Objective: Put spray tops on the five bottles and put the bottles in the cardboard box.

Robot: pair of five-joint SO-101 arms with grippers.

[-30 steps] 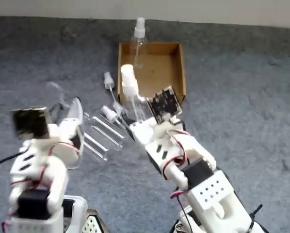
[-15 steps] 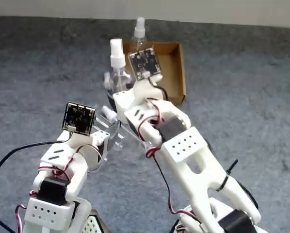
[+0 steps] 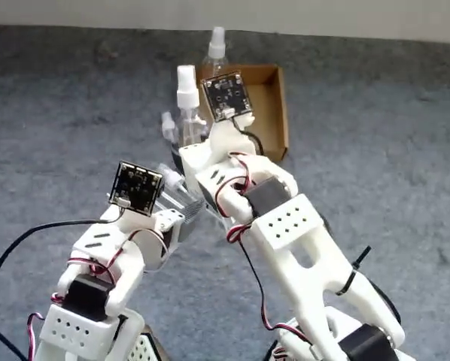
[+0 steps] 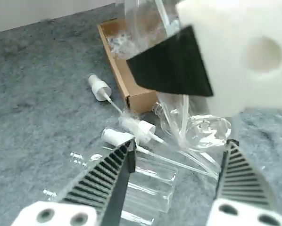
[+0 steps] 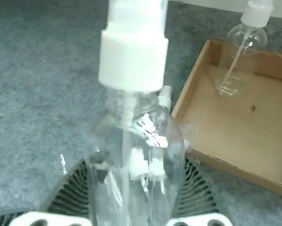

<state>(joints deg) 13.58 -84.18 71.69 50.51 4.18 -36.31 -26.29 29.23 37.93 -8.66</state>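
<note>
The right tool (image 5: 137, 190) was pinching a clear bottle (image 5: 134, 136) low on its body. It held the bottle upright, with a white spray top (image 5: 133, 52) on the neck; whether that top was fully seated could not be told. In the high view the bottle hung over the grey tabletop (image 3: 375, 150), just outside the 9 o'clock wall of the cardboard box (image 3: 283, 105). A second capped bottle (image 3: 216, 53) stood at about 1 o'clock from it, apparently in the box's far corner. The left tool (image 4: 174, 174) was spread wide and empty at about 6 o'clock from the held bottle. It was above uncapped bottles (image 4: 150, 176) lying on their sides, with loose spray tops (image 4: 99, 88) just beyond them. The likeliest trouble was the bottle coming down on the box wall or outside it, since it was not yet over the box floor. The smooth plastic might also tilt in so low a pinch, or bump the standing bottle. The two arms were close enough to foul each other. No readable writing showed on the bottles, tops or box.
</note>
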